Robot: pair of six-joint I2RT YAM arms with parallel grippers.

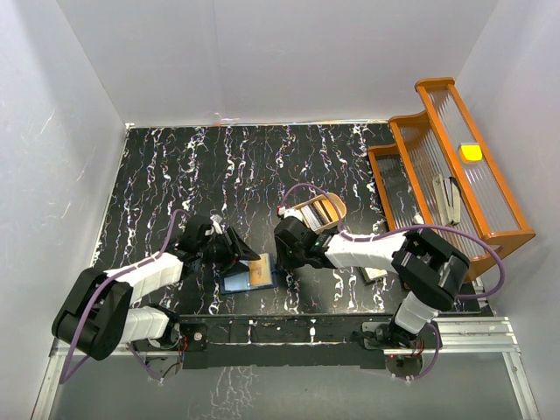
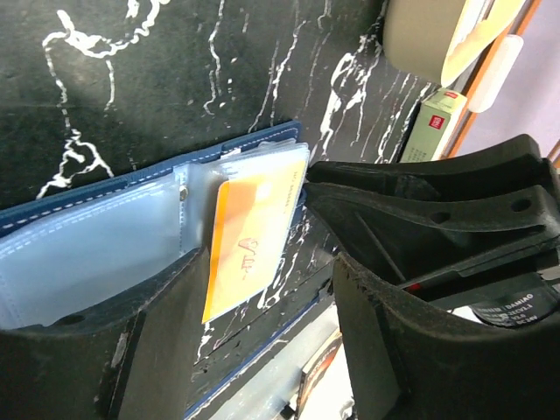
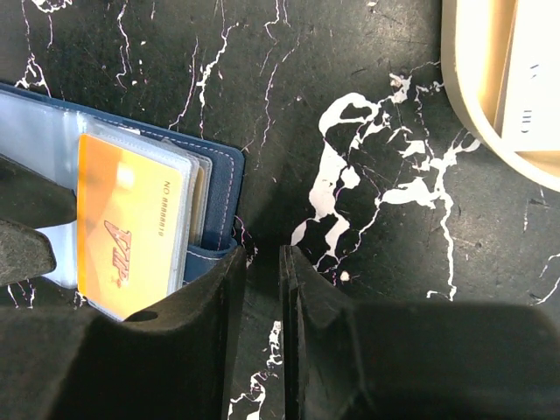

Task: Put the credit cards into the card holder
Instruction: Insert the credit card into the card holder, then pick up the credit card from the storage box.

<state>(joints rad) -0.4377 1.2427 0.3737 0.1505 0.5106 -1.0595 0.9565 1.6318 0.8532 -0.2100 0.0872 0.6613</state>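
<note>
The navy card holder (image 1: 249,276) lies open on the table between my two grippers, its clear sleeves up. An orange credit card (image 2: 249,241) sits in its right sleeve and also shows in the right wrist view (image 3: 131,232), with pale card edges behind it. More pale cards (image 3: 534,79) lie in the tan tray (image 1: 319,210). My left gripper (image 2: 271,297) is open and empty, one finger over the holder's left sleeve. My right gripper (image 3: 262,254) has its jaws almost together with nothing between them, just right of the holder (image 3: 219,188), its left finger over the holder's corner.
An orange stepped rack (image 1: 455,166) stands at the right with a yellow object (image 1: 471,151) on its top shelf. A small green and red box (image 2: 437,118) lies near the tray. White walls enclose the black marbled table (image 1: 219,166).
</note>
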